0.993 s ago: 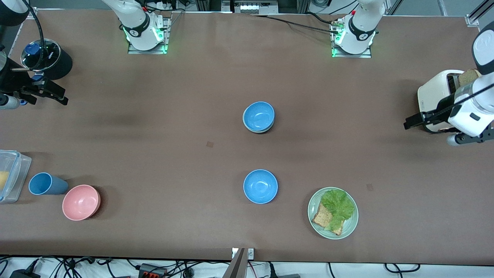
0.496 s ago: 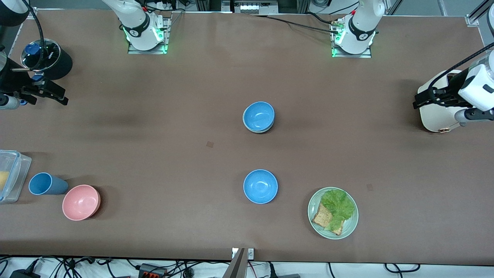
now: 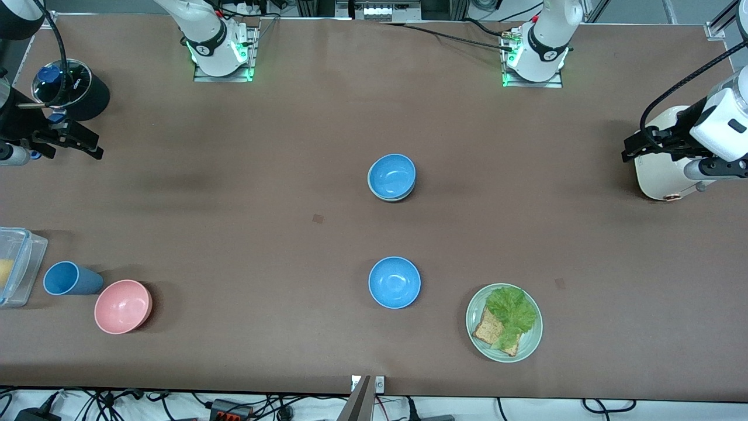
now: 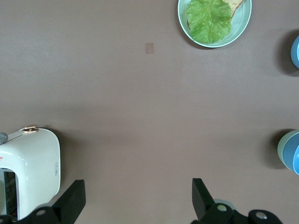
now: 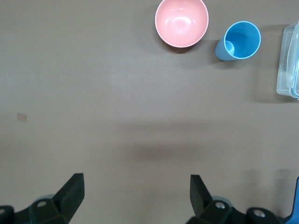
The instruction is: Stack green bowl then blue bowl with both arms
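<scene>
Brown matte table [image 3: 234,234], plain, with two small darker patches; cables and power strips along the edge nearest the front camera, metal frames and more cabling past the bases

Left gripper [image 3: 634,146] up over the white toaster [image 3: 657,169] at the left arm's end, jaws spread wide with nothing between them; same wide gap in the left wrist view [image 4: 135,200], bare table under it, toaster [image 4: 28,168] beside one finger

Right gripper [image 3: 82,143] up near the black jar [image 3: 73,88] at the right arm's end, jaws wide apart and empty [image 5: 135,196]; pink bowl [image 5: 181,22], blue cup [image 5: 238,41] and clear box [image 5: 289,60] well ahead of them

Blue bowl [image 3: 392,175] nested in green bowl [image 3: 403,197] mid-table, well apart from both pairs of jaws, only a thin pale rim of the green showing

Second blue bowl [image 3: 394,282] alone, nearer the front camera; plate [image 3: 532,345] with bread and lettuce beside it
</scene>
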